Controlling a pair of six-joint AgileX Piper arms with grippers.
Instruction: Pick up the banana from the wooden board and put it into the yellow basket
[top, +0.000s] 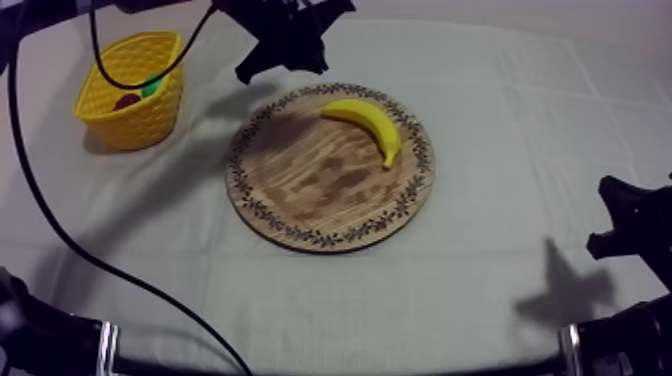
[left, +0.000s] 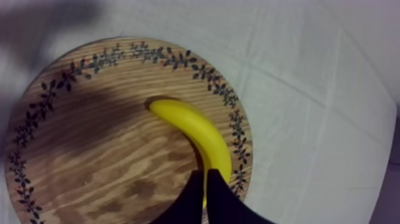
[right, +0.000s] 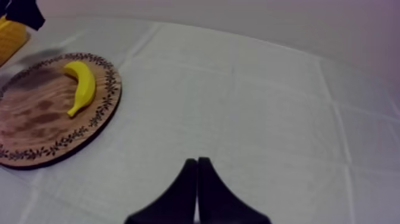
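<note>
Resting near the far rim of the round wooden board (top: 300, 190), the banana (top: 368, 122) is not yet grasped. The left gripper (left: 205, 176), fingers together on nothing, hovers close above it. The right gripper (right: 197, 164), likewise closed and empty, sits low over the tabletop (top: 500, 290). Grasp, lift and transfer to the yellow basket (top: 150, 118) all lie ahead.

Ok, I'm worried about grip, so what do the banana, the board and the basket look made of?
Banana: probably plastic, smooth with a dull sheen, uniform yellow. Board: wood, matte, with visible grain and a dark printed leaf rim. Basket: likely plastic, its yellow wall moulded in a closed weave pattern.
</note>
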